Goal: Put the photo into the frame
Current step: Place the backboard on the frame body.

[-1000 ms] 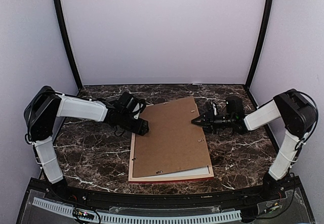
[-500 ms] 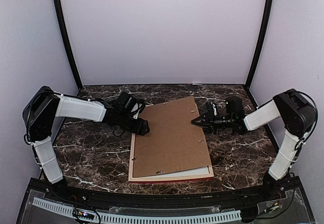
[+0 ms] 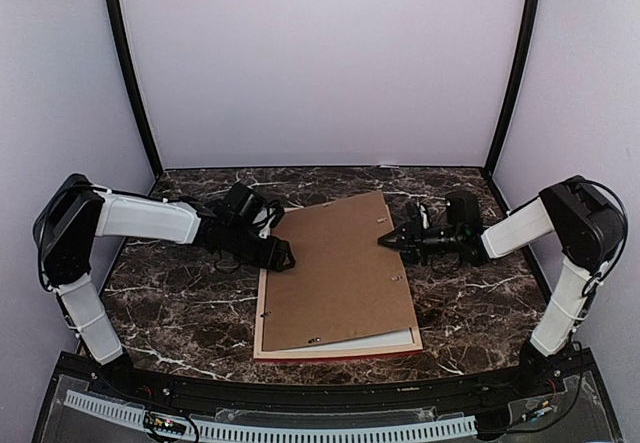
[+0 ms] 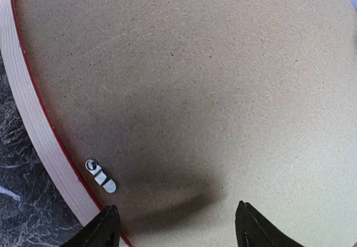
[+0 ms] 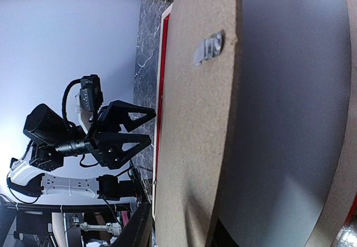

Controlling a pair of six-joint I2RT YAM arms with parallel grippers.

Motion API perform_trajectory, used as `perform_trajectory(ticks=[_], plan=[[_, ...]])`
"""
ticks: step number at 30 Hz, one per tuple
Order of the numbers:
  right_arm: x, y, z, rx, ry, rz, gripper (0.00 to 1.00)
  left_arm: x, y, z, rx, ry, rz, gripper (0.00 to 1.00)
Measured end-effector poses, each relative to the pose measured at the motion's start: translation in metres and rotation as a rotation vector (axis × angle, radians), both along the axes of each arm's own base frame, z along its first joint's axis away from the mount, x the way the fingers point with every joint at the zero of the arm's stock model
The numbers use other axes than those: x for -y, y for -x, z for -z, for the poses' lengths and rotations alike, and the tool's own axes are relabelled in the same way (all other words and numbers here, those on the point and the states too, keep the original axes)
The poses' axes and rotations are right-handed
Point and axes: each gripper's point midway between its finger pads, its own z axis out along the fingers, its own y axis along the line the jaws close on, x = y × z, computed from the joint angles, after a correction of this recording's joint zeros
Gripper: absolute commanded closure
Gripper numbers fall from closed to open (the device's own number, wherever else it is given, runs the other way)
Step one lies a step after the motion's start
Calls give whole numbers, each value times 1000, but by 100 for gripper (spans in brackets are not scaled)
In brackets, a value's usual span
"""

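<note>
The frame [image 3: 259,333] lies flat on the table, its pale wood back up and a red edge [image 4: 33,91] showing. A brown backing board [image 3: 335,268] rests askew over it, with its right side raised. My right gripper [image 3: 385,242] is partly open at the board's right edge [image 5: 195,146], one jaw to each side. My left gripper [image 3: 284,257] hovers open over the board's left edge, its fingertips [image 4: 109,216] straddling bare board near a metal tab [image 4: 100,175]. The photo is hidden. A white sheet edge [image 3: 385,341] peeks out under the board; I cannot tell what it is.
The dark marble table [image 3: 170,313] has white walls on three sides and black corner posts [image 3: 130,73]. A second metal tab [image 5: 209,49] sits near the board's raised edge. My left arm shows across the board in the right wrist view [image 5: 106,135].
My left arm's shoulder and forearm have swung left and lower, while its open gripper stays near the board's left edge. The right arm and the board have not moved.
</note>
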Motion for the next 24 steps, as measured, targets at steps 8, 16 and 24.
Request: perform_trajectory(ticks=[8, 16, 24], plan=[[0, 0, 1, -1, 1, 0, 73, -5, 16, -28, 17, 59, 1, 24], [0, 0, 2, -3, 2, 0, 73, -9, 59, -31, -9, 82, 33, 19], [0, 0, 1, -3, 2, 0, 73, -7, 110, -12, -77, 63, 74, 19]])
